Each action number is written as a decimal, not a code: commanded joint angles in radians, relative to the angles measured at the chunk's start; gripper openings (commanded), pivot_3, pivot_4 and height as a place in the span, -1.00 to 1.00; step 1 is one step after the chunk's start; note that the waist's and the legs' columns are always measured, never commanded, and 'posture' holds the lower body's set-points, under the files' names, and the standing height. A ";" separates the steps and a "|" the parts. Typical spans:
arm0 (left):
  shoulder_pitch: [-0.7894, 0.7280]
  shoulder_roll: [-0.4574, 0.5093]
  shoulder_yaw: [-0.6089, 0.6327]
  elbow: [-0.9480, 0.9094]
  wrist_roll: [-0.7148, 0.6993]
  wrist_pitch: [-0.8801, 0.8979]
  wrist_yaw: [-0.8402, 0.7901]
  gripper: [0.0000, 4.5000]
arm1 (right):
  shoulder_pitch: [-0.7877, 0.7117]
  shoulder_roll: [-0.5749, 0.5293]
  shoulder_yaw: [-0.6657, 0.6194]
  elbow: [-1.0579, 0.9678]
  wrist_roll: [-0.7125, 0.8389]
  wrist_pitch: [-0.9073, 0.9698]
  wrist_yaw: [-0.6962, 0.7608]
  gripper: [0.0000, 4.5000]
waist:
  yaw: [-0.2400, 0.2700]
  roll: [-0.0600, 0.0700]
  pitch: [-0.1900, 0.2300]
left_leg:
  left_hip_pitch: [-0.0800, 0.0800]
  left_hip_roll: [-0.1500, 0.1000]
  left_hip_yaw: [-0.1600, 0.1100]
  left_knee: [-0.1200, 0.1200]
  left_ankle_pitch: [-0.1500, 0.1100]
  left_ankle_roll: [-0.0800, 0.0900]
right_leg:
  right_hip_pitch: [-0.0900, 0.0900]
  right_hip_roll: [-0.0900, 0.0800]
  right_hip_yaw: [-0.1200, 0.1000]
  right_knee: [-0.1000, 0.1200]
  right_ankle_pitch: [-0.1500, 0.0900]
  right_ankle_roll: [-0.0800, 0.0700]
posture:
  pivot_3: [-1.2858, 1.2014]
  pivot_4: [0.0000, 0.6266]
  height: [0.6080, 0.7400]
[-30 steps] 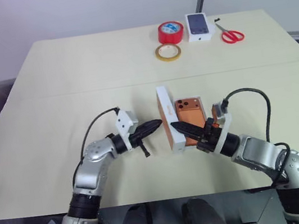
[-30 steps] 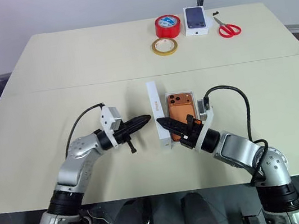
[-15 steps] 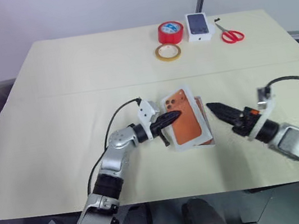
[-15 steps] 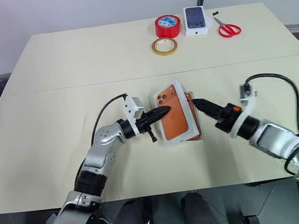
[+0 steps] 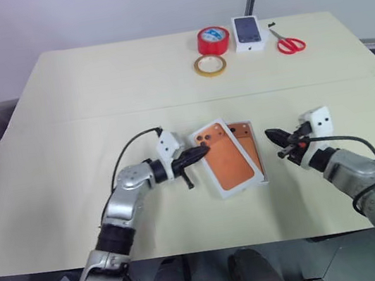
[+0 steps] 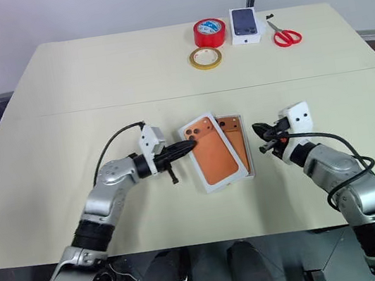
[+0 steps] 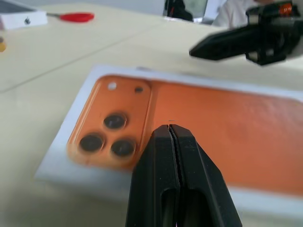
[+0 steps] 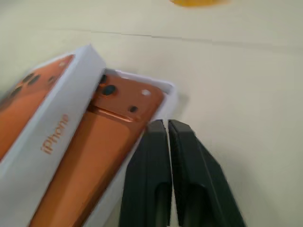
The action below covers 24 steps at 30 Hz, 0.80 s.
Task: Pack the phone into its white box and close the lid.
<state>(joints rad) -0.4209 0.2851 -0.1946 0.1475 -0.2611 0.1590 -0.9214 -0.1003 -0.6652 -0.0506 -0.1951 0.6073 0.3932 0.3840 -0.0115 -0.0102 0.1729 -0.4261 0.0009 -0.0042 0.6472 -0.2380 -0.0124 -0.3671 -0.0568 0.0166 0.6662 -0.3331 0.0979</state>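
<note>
At table centre, the phone (image 5: pixel 248 146) lies camera side up in the white box (image 5: pixel 260 164). The lid (image 5: pixel 223 157) rests askew, overlapping the box's left part. Left gripper (image 5: pixel 202 154), fingers closed, tip at the lid's far-left corner. Right gripper (image 5: pixel 273 135), fingers closed and empty, just right of the box.

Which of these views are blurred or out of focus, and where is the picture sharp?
Left wrist view: the left pincer is sharp, while the lid softens towards its far end. Right wrist view: the right pincer and phone look slightly soft. Head views: evenly lit, sharp across the table.
</note>
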 commanded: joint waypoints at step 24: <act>-0.014 -0.110 -0.071 0.097 0.108 0.031 0.105 -1.00 | -0.034 0.059 0.022 0.009 -0.249 -0.085 0.257 -0.97 | 0.027 0.001 -0.001 | 0.003 -0.004 -0.001 0.002 0.000 0.000 | 0.005 -0.006 -0.002 -0.001 0.000 0.000 | 0.03 -0.52 1.00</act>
<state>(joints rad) -0.4206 0.2009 -0.2235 0.2186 -0.1735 0.2158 -0.8256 -0.1259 -0.6080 -0.0136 -0.1671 0.3582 0.3191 0.6361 0.0153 -0.0091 0.1723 -0.4235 -0.0028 -0.0049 0.6491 -0.2380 -0.0124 -0.3621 -0.0625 0.0147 0.6656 -0.3329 0.0980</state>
